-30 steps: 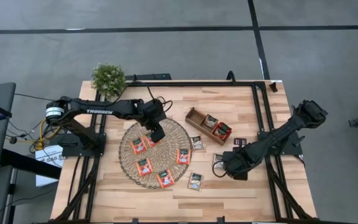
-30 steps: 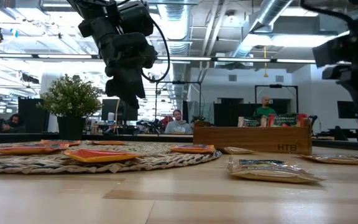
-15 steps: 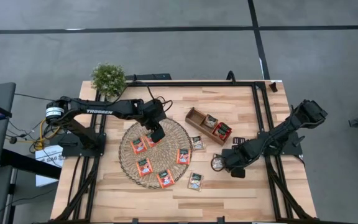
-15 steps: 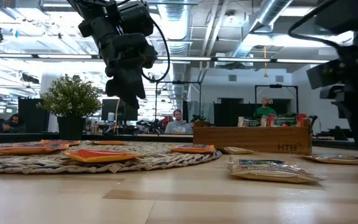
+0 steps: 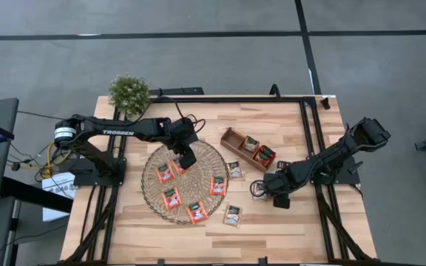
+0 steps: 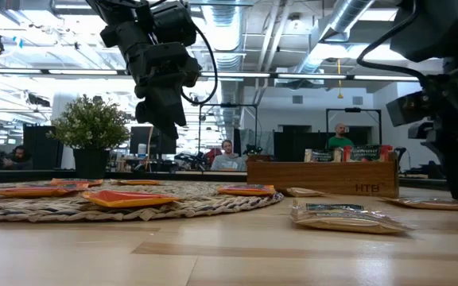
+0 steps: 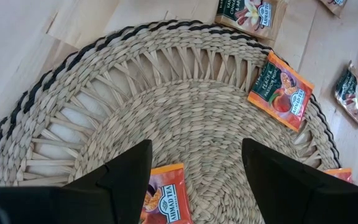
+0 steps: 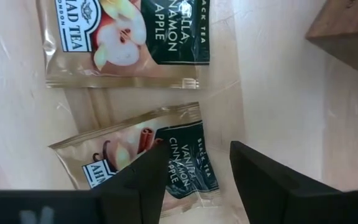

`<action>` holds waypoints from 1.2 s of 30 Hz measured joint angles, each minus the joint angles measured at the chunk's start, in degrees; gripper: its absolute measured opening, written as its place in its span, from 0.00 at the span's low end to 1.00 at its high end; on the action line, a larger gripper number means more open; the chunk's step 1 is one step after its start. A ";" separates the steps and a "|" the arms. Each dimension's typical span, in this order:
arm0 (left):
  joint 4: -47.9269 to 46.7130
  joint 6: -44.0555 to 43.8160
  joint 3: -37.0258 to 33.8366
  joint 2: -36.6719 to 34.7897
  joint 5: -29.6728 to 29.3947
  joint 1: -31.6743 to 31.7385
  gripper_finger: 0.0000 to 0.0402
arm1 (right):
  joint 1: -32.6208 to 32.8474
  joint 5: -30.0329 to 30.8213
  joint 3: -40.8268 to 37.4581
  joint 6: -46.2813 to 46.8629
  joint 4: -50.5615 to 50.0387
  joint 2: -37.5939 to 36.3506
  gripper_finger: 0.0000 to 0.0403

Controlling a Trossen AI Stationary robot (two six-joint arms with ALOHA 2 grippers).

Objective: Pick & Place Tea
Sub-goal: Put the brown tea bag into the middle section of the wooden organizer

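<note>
**Green-and-pale sachet under the right gripper**

Wood tabletop bears a green-and-pale tea sachet (image 8: 151, 163) directly beneath the right gripper (image 8: 197, 171), right of the wicker mat (image 5: 154, 159). Its fingers stand apart, holding nothing. Best to descend straight, straddle the sachet's edge, then pinch. The left gripper (image 7: 194, 177) hovers part open over the mat.

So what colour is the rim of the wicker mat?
Black-banded rim on the pale straw wicker mat, clearest in the left wrist view.
</note>
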 joint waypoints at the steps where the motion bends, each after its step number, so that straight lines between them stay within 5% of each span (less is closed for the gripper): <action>1: 0.00 0.00 0.00 0.00 0.00 0.00 0.60 | 0.00 -0.13 -0.04 0.00 0.15 0.00 0.40; 20: 0.00 0.85 0.00 0.00 0.00 0.00 0.60 | -0.42 -4.54 0.01 1.57 0.44 0.10 0.02; 36: -0.02 2.14 0.00 0.00 0.02 0.02 0.60 | 1.99 0.03 18.30 10.07 -22.14 -0.20 0.00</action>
